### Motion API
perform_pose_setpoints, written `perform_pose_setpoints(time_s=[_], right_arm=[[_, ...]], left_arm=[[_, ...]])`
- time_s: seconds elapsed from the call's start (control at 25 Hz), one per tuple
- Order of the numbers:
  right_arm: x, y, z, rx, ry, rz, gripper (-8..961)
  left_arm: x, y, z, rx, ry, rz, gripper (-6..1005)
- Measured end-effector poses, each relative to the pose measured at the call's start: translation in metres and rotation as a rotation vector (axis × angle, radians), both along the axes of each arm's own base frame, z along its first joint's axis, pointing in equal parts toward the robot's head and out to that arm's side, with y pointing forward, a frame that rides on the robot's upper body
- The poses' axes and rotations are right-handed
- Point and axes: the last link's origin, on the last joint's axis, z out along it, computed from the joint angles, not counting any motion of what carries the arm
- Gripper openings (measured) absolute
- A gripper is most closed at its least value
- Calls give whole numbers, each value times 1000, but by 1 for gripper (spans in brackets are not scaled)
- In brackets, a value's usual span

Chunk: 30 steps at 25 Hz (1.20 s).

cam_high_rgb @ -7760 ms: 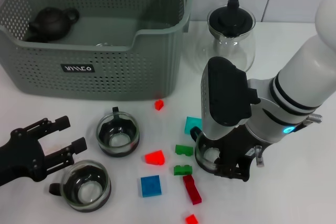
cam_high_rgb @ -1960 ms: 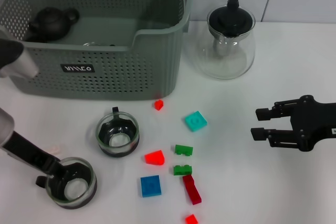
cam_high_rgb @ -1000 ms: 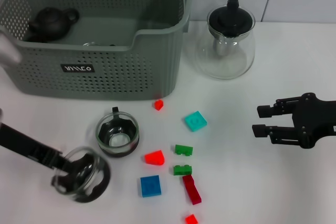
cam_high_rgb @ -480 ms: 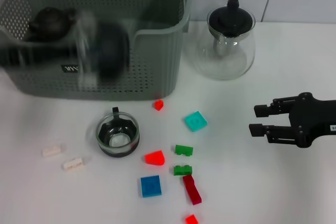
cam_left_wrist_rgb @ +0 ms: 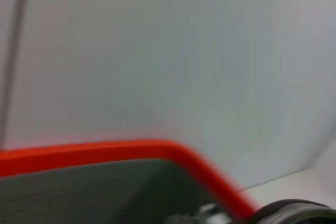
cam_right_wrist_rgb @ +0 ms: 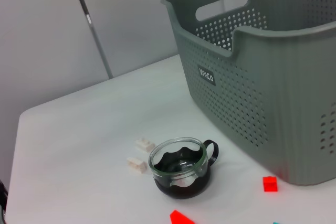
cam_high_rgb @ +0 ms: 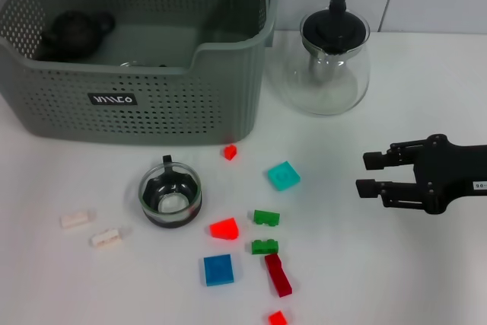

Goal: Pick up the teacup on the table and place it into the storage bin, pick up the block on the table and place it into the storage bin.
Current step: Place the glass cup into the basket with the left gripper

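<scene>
- While the right end effector [cam_high_rgb: 373, 173] hovers over the table [cam_high_rgb: 426, 279] with fingers apart, it holds nothing.
- Left end effector: only a dark blur at the head view's top edge above the storage bin [cam_high_rgb: 137, 104]; finger state cannot be told.
- Teacup nearest the front edge has left the table; likely over the bin now.
- One teacup [cam_high_rgb: 170, 194] remains, blue block [cam_high_rgb: 218, 269] untouched.

White counter [cam_high_rgb: 396, 279] carries the storage bin [cam_high_rgb: 152, 104] at rear left, a glass teapot [cam_high_rgb: 335, 55] to the bin's right, one teacup [cam_high_rgb: 171, 197] in front of the bin, two pale blocks [cam_high_rgb: 91, 230] to the cup's left, and scattered red, green, blue and teal blocks [cam_high_rgb: 255, 237] to its right.
</scene>
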Motion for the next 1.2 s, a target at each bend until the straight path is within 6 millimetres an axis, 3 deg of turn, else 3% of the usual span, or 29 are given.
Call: perform_pose_setpoints(time_s=[0.2,0.44,0.48,0.72,1.12,1.2], right_arm=[[-1,1,-2,-4,5,3,519],[-3,3,-1,2,9,5,519],[-3,3,-2,2,9,5,519],[-2,1,-5,-6,18,12,520],[-1,1,-6,-8,21,10,520],[-1,1,-5,-8,21,11,520]], left_arm=[[10,27,-20,67,273,59,44],[0,38,-61,102,541,85,45],[-4,38,-75,93,598,79,45],[-17,40,-100,76,657,68,46],[-26,39,-106,75,664,75,48],[-27,39,-107,74,660,80,106]])
